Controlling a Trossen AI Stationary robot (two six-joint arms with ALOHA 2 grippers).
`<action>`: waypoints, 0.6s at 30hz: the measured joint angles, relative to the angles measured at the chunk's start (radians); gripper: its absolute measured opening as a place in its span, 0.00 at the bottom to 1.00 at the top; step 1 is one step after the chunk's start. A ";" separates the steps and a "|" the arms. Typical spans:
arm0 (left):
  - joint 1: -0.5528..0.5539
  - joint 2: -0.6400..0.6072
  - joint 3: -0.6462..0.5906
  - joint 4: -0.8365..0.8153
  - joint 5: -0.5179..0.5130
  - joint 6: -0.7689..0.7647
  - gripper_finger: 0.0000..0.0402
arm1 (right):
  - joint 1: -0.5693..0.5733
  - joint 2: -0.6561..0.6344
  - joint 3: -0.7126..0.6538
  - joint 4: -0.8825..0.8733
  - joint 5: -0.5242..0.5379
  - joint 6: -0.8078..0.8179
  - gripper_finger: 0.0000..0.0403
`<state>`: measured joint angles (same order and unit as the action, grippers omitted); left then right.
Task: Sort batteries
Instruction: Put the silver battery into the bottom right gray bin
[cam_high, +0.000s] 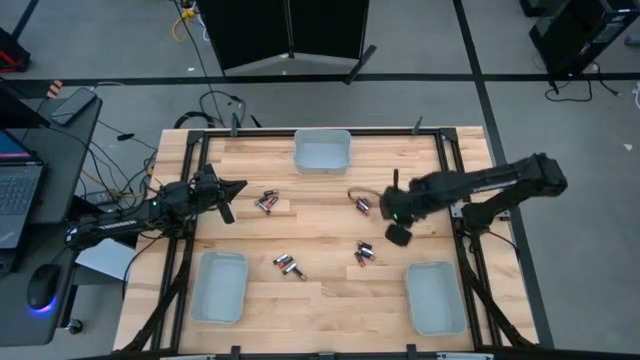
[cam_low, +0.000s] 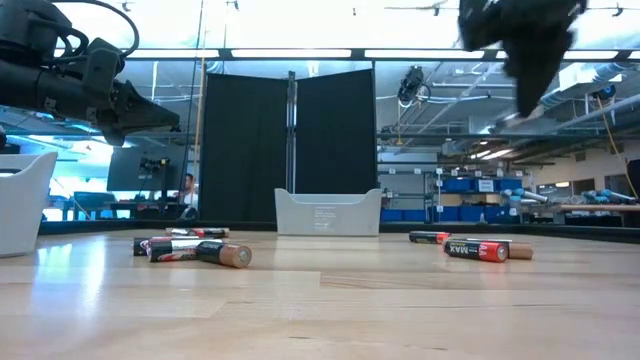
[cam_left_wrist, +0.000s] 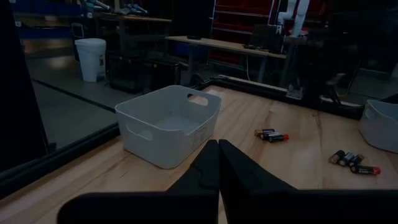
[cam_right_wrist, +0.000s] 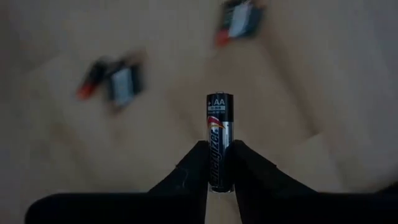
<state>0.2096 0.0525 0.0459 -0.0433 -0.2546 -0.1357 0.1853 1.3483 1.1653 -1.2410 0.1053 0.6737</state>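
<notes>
My right gripper (cam_right_wrist: 219, 163) is clamped on a black AA battery (cam_right_wrist: 219, 140), which stands up lengthwise between my fingers (cam_right_wrist: 193, 168) with its labelled end well clear of the tips. I judge this to be the carry: the cell is off the wood and now needs a tray. To do it well I would keep the squeeze steady, since the hold is only on the lower part of the cell and a jolt could tip it, and I would not let go until I am right over the bin.

Below my fingers the wooden table (cam_high: 330, 215) carries loose batteries: one cluster (cam_high: 363, 255) just beneath me, another (cam_high: 361, 206) off to one side, and two more groups (cam_high: 288, 265) (cam_high: 266, 202) farther toward my other arm. The nearest tray (cam_high: 434, 295) lies on the side away from the clusters; nothing tall stands between us.

My left gripper (cam_left_wrist: 217, 168) waits with its fingers pressed together, empty, near a white bin (cam_left_wrist: 166, 123), well apart from my load.
</notes>
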 joint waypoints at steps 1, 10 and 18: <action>0.000 0.000 0.000 0.000 0.000 0.000 0.01 | 0.044 -0.001 0.006 -0.009 -0.020 0.031 0.16; 0.000 0.000 0.000 0.000 0.000 0.000 0.01 | 0.464 0.018 0.011 0.000 -0.144 0.429 0.16; 0.000 0.000 0.000 0.000 0.000 0.000 0.01 | 0.697 0.134 0.011 0.036 -0.104 0.564 0.16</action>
<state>0.2094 0.0521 0.0457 -0.0429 -0.2543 -0.1356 0.8824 1.4819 1.1762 -1.2052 0.0017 1.2379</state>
